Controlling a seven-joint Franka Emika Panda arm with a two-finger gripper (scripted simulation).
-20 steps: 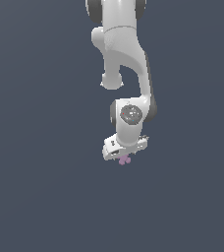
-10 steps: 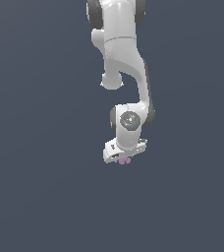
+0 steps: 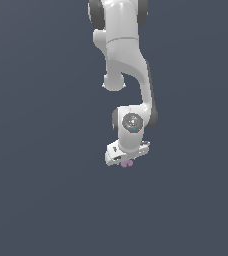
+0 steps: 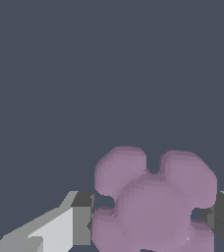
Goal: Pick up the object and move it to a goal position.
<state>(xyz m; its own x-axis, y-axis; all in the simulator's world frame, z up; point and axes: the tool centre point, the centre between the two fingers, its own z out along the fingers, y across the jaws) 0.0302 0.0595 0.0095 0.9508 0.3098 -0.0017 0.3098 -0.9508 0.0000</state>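
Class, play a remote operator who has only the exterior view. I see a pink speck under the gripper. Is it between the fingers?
Observer: Yes. In the wrist view the object sits between the two fingers, one on each side.
Operator: What shape is it?
Observer: Several rounded lobes, like a small flower.
Operator: Anything else near it?
Observer: No. The wrist view shows only plain dark background beyond the gripper.

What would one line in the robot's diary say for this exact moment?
stage: grasping | tool: fingers on both sides of object | object: pale purple, lobed, sits between fingers | lifted: cannot tell | goal: not visible
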